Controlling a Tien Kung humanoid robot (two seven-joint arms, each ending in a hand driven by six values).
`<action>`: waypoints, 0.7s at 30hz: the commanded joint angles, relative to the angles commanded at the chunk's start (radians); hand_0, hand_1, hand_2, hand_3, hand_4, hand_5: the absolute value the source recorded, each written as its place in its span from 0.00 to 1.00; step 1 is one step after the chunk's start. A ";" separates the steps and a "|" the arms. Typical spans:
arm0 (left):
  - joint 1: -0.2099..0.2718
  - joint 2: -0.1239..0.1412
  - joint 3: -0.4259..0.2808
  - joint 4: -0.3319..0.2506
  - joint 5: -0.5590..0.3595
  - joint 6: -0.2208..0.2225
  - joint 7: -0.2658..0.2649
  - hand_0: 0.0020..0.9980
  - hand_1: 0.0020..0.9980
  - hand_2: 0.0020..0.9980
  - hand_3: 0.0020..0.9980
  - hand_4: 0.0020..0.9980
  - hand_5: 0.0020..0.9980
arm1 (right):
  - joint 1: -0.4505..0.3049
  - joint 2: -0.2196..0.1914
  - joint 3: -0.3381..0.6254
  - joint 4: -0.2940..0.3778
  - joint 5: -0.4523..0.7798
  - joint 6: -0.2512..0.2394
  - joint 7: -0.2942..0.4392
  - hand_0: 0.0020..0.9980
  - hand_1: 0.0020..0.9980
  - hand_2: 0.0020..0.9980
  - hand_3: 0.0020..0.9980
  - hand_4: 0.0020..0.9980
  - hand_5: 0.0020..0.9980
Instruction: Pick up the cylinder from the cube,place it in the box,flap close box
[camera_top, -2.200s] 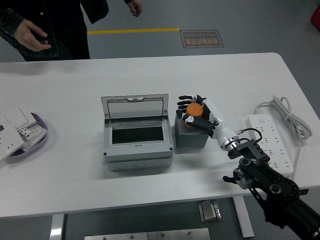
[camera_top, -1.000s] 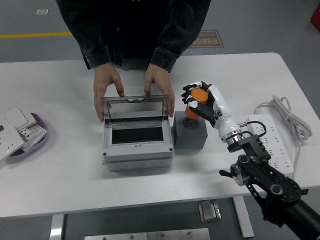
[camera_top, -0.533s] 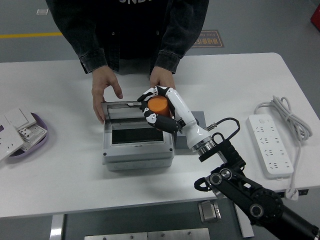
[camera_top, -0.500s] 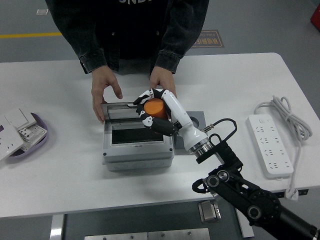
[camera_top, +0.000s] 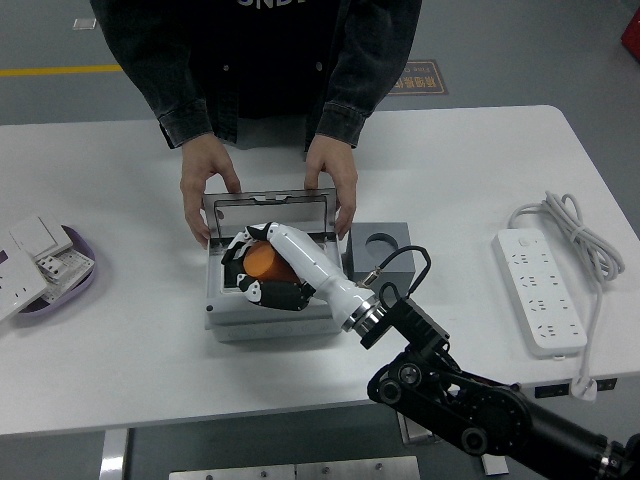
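- Head view, going left to right from the box (camera_top: 272, 318): a person's hands (camera_top: 205, 185) steady its raised lid (camera_top: 268, 212).
- My right hand (camera_top: 262, 278) hangs over the opening, fingers (camera_top: 243, 286) curled around the orange cylinder (camera_top: 262, 263).
- I'd lower it fully inside before I let go.
- Right of the box, the cube (camera_top: 382, 250) stands bare.

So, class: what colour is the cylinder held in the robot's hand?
Orange; the cylinder shows clearly in the head view, inside the right hand.

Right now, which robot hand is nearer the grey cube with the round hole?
The right hand. It holds the orange cylinder over the open grey box, just left of the cube. The left hand isn't in view.
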 joint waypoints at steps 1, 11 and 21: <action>0.000 0.000 0.001 0.000 -0.001 0.000 0.000 0.61 0.62 0.58 0.63 0.69 0.20 | 0.007 0.001 -0.003 -0.016 -0.019 -0.005 -0.005 0.00 0.16 0.21 0.20 0.00 0.00; 0.009 0.005 0.001 -0.001 -0.003 0.002 0.001 0.61 0.62 0.58 0.63 0.69 0.20 | 0.040 0.012 -0.008 -0.080 -0.213 -0.015 -0.086 0.00 0.16 0.21 0.20 0.00 0.00; 0.014 0.005 -0.004 -0.001 0.001 0.001 0.002 0.61 0.62 0.58 0.63 0.69 0.20 | 0.069 0.005 -0.019 -0.023 -0.428 0.096 -0.227 0.05 0.19 0.24 0.22 0.00 0.00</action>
